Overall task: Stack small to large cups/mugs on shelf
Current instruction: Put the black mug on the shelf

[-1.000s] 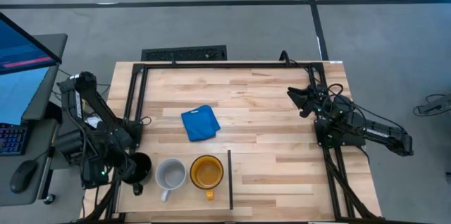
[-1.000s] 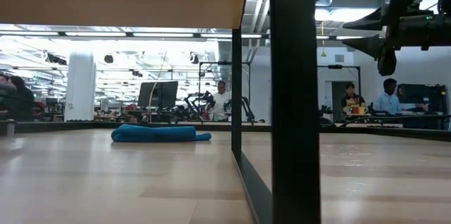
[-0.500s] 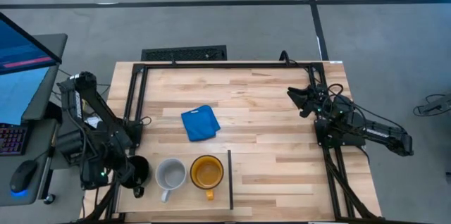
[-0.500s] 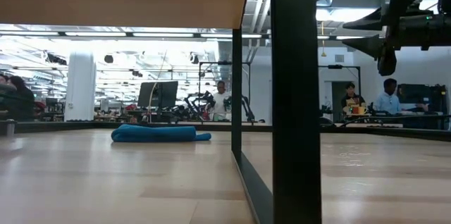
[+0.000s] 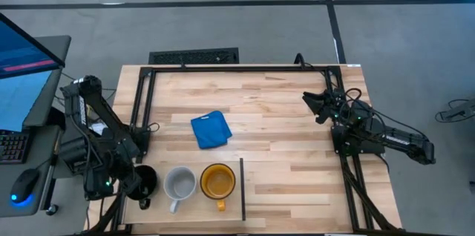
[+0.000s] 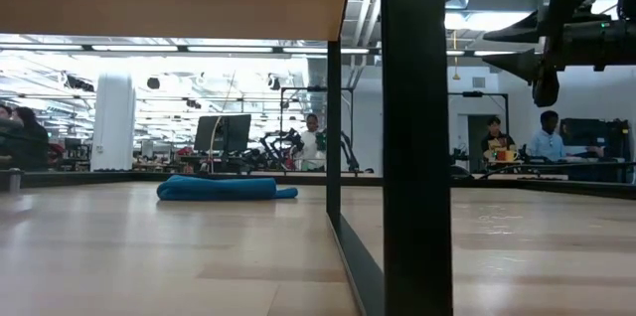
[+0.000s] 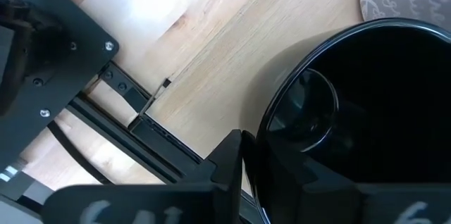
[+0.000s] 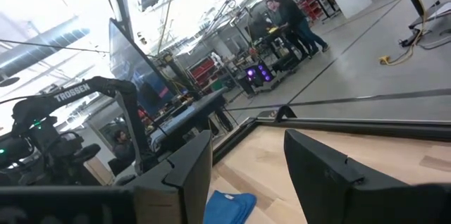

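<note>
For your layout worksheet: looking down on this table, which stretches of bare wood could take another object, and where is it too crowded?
Free: the wide planks between the blue cloth and the right gripper, and the near corner beyond the thin dark divider. Crowded: the near left edge, where the black mug, grey-white mug and yellow mug sit in a row with the left gripper at the black one.

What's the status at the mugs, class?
Left pincer at black mug, fingers astride its rim. Right pincer open, parked far side. Grey mug, yellow mug unstacked.
</note>
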Controlling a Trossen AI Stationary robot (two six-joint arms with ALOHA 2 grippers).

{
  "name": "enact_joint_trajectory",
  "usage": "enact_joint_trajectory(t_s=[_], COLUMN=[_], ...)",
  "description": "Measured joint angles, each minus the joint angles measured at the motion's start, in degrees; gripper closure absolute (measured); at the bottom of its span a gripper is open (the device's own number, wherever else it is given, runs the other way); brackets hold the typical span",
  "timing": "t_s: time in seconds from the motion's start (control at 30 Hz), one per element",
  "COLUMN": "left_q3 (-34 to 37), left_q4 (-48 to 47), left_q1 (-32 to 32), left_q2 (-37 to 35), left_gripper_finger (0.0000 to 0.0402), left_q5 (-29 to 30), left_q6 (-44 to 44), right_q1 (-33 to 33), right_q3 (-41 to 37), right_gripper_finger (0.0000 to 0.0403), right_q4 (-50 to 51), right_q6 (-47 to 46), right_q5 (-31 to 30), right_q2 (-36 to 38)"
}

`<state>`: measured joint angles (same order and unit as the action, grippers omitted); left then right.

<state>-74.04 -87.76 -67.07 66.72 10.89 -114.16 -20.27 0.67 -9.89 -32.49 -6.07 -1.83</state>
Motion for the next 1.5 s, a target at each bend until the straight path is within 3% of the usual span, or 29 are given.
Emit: enact_joint_trajectory(t_s=[0.7,1.2,1.5], left_q3=[0.0,0.1,0.1], left_q4=[-0.1,0.2,0.2], left_q1=[0.0,0.0,0.0], left_q2=[0.0,0.0,0.0], left_gripper_finger=[0.0362,0.0264,0.0239], left_q5=[-0.2,-0.6,0.3], left_q6=[1.0,1.2,2.3], right_q1=[0.0,0.0,0.0], right_q3=[0.0,0.0,0.0], right_gripper_finger=[0.0203,0.0203,0.0203], right_q4=[0.0,0.0,0.0], right_q6=[0.2,1.5,1.5], right_q5=[0.0,0.0,0.0], right_q2=[0.0,0.0,0.0])
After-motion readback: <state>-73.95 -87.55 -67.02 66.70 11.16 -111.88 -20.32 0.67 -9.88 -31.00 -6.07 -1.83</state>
